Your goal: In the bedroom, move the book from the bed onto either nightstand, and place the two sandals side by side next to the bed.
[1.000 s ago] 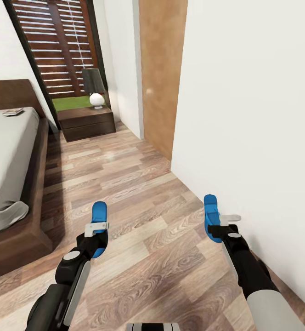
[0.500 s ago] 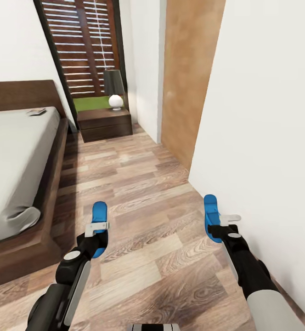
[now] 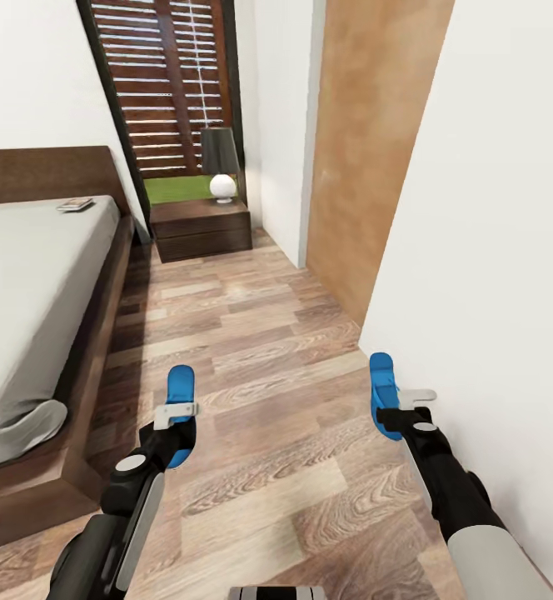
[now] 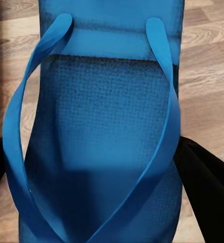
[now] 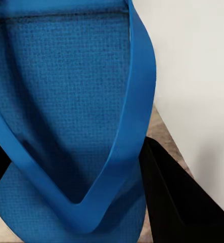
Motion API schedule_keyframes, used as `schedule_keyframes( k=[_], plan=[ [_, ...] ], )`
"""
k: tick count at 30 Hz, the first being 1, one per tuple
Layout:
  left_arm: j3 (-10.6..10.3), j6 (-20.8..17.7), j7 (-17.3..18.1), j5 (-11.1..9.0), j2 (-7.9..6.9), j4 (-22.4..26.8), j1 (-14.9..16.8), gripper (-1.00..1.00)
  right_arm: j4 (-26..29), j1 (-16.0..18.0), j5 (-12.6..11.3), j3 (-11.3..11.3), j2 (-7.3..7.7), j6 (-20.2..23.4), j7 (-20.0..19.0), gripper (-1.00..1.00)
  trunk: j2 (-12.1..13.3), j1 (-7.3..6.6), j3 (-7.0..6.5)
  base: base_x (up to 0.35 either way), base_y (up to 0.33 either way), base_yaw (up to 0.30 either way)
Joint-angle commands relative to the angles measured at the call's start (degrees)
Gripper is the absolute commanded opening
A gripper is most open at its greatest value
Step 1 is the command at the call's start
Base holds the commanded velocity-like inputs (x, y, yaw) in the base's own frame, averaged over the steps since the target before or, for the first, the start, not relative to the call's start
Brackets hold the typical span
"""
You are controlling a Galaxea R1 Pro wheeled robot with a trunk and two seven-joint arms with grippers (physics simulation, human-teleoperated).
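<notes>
With a sandal carried in each gripper, you are rolling down the aisle between the bed (image 3: 35, 283) and the white wall, and the view has swung since a second ago: more mattress shows at the left, and the nightstand (image 3: 200, 229) with its lamp (image 3: 219, 162) has slid toward the middle of the head view. That is the camera turning with the base, not the furniture moving.

Your left gripper (image 3: 176, 415) is clamped on the left sandal (image 3: 179, 392), held out over the plank floor (image 3: 276, 400); the left wrist view has its sole and straps up close between the dark fingers (image 4: 205, 187). Your right gripper (image 3: 406, 404) grips the right sandal (image 3: 382, 392) the same way, held flat and close to the wall. Neither arm has changed pose against the body.

The book (image 3: 77, 204) lies at the far end of the mattress by the headboard, not yet moved, well apart from both grippers.

Both sandals are in hand and the bedside floor sits just to your left, so setting them down side by side looks like the next step, with the book left for after.
</notes>
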State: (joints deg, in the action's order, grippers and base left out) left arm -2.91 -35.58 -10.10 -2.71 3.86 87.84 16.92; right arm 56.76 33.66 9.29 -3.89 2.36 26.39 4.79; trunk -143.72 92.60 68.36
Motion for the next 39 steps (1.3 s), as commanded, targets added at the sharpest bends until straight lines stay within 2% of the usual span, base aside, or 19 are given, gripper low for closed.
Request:
schedule_keyframes(
  k=[1, 12, 39],
  plan=[
    [-0.1, -0.3, -0.4, -0.2, 0.00, 0.1, 0.0, -1.00, 0.1, 0.0, 0.4, 0.0, 0.01, 0.4, 0.0, -1.00, 0.0, 0.02, 0.05, 0.335, 0.000, 0.270],
    [-0.1, -0.3, -0.4, -0.3, 0.00, 0.1, 0.0, -1.00, 0.1, 0.0, 0.4, 0.0, 0.03, 0.4, 0.0, -1.00, 0.0, 0.02, 0.05, 0.335, 0.000, 0.246],
    [-0.2, -0.3, -0.4, -0.3, 0.09, 0.1, 0.0, -1.00, 0.1, 0.0, 0.4, 0.0, 0.02, 0.2, -0.2, -1.00, 0.0, 0.02, 0.05, 0.335, 0.000, 0.028]
  ],
)
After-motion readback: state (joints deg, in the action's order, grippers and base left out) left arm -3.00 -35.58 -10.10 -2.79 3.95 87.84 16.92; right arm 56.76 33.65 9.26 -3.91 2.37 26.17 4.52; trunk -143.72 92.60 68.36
